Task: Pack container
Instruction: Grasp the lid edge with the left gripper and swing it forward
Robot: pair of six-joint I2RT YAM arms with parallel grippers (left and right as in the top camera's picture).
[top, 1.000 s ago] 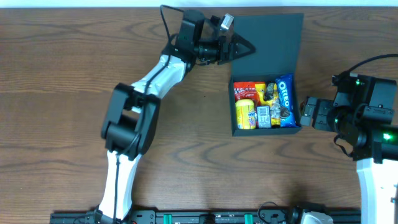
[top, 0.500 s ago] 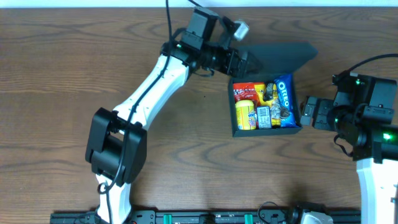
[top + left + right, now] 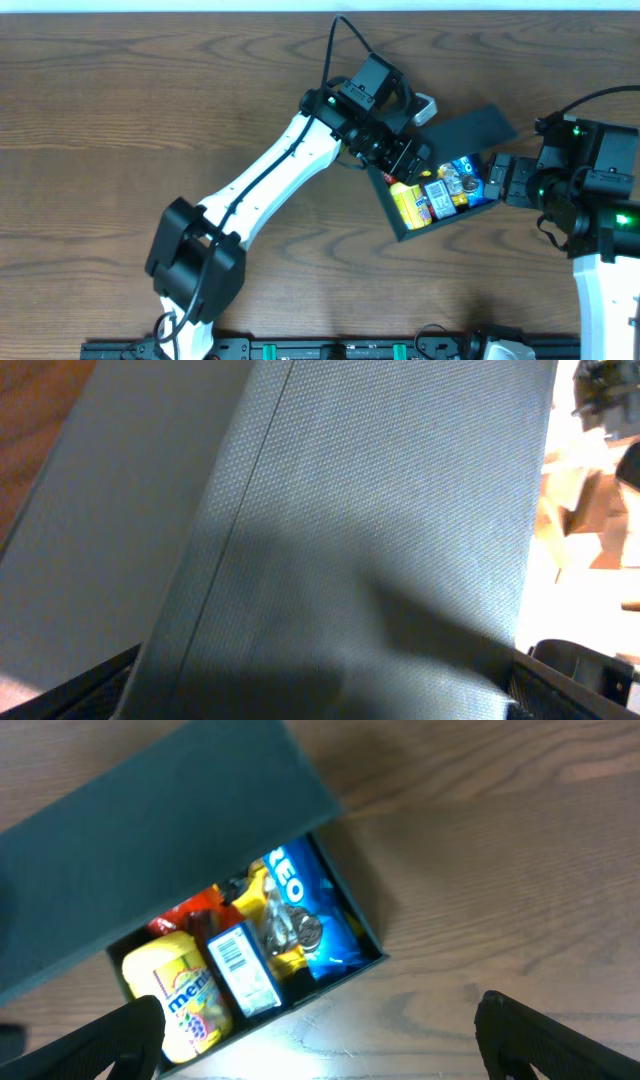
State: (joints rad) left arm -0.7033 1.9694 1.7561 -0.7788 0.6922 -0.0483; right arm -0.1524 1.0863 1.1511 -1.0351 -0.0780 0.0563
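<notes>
**Lid half down on a full container, both grippers spread wide**

The container [image 3: 445, 222] sits on the wooden table [image 3: 100, 120] at about 3 o'clock from the table's middle, skewed out of line with the table edges. Its lid [image 3: 475, 125] leans up and over from the hinge edge at the box's 12 o'clock side and shades the far half of the contents.

The left gripper [image 3: 408, 155] is at the box's 10 o'clock corner with its jaws wide apart and nothing clamped between them. Its wrist camera sees almost nothing but the lid's textured face. I judge that it bears flat against the lid to fold it down, not to pinch it. The exact contact is hidden under the arm.

The right gripper [image 3: 500, 180] sits at the box's 3 o'clock, well above the side wall's height, also fully spread and empty. It hovers idle there and does not brace the box.

Inside, an Oreo packet [image 3: 300, 895] stands at the 3 o'clock end and a yellow Mentos tub [image 3: 185, 995] at the 9 o'clock end. A barcoded packet [image 3: 245, 970] stands between them, and a red packet [image 3: 190, 910] lies behind under the lid. The upright packets are what could hold the lid off its rim. A black cable [image 3: 340, 40] loops at the left arm's 12 o'clock, well apart from the box.
</notes>
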